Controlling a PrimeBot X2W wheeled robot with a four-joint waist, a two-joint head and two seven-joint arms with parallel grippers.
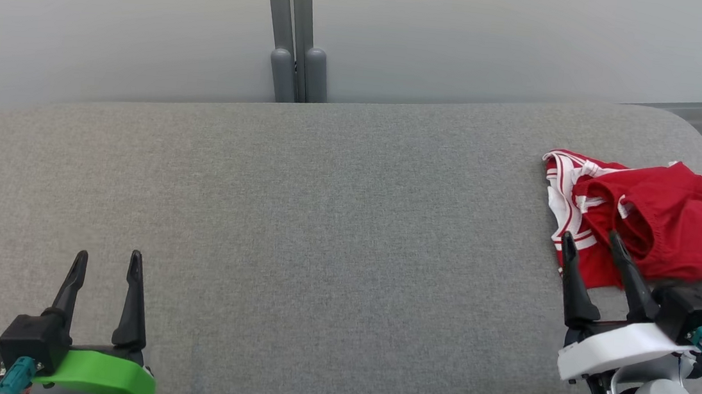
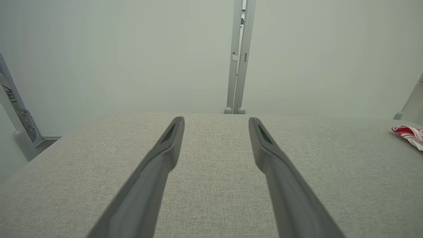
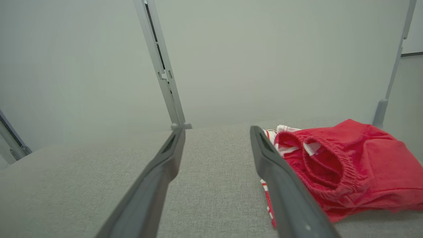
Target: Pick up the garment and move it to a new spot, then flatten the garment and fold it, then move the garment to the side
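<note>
two splayed pincers (image 1: 110,253) (image 1: 592,235), one garment (image 1: 671,215)

Garment (image 1: 664,217) red, white stripes; table (image 1: 323,220) grey.

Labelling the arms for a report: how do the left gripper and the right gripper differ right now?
The left gripper sits on a green mount; the right gripper sits on a white one. The left gripper hangs over the bare grey padded surface, far from the red garment; the right gripper's fingertips overlap the garment's near edge in the head view. Both have dark fingers, stand open and hold nothing.
</note>
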